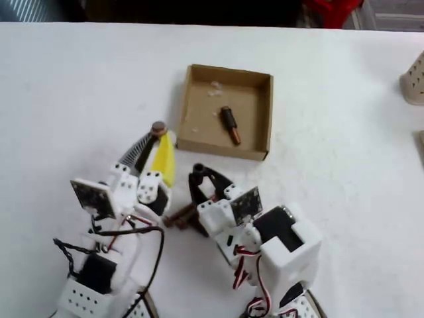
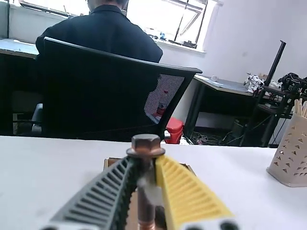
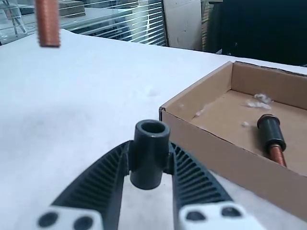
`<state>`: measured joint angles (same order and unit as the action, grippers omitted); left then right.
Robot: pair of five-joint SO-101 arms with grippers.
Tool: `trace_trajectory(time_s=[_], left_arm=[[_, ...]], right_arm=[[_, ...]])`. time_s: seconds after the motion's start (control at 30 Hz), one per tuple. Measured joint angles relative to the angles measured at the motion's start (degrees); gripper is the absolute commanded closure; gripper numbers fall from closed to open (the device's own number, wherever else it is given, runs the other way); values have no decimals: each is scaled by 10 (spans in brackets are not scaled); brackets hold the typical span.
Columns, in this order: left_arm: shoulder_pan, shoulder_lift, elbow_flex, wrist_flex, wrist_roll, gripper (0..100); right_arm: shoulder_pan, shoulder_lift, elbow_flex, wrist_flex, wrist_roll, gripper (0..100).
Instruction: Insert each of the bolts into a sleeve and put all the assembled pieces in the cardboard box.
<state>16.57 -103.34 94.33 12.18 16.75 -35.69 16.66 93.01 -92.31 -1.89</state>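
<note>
My left gripper (image 1: pixel 158 134) is shut on a copper bolt (image 1: pixel 158 128), held upright with its hex head (image 2: pixel 145 143) above the grey and yellow fingertips. My right gripper (image 1: pixel 198 175) is just right of it and nearer the front edge, shut on a black sleeve (image 3: pixel 149 153) whose open bore faces up. The bolt's threaded end (image 3: pixel 48 21) hangs above and to one side of the sleeve. Just beyond both grippers, the cardboard box (image 1: pixel 196 111) holds one assembled bolt and sleeve (image 1: pixel 230 126). Another bolt (image 1: pixel 176 216) lies on the table between the two arms.
A beige perforated holder (image 1: pixel 414 79) stands at the table's right edge. The white table (image 1: pixel 79 93) is open to the left of the box and behind it. The box's near wall (image 3: pixel 216 148) rises close beside the sleeve.
</note>
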Motion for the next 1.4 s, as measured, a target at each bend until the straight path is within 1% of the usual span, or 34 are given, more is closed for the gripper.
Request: trace_trajectory(time_s=[0.07,0.23,0.3,0.43,0.63,0.8,1.0,1.13,1.23,1.4], left_arm=[[16,0,0,0,0,978],[82,0,0,-3,0,978],[93,0,9,-20,0,978],[95,0,28,-56,0,978],[92,-1,28,-69,0,978],[59,-1,28,-109,0,978],[56,7,28,-130,0,978],[47,102,27,-196,0,978],[33,193,-3,-239,0,978],[37,316,-26,-306,0,978]], right_arm=[[0,0,0,0,0,981],[0,0,0,0,0,981],[0,0,0,0,0,981],[0,0,0,0,0,981],[-3,0,0,0,0,981],[-11,0,0,0,0,981],[-11,0,0,0,0,981],[-11,0,0,0,0,981],[-11,0,0,0,0,981],[-11,0,0,0,0,981]])
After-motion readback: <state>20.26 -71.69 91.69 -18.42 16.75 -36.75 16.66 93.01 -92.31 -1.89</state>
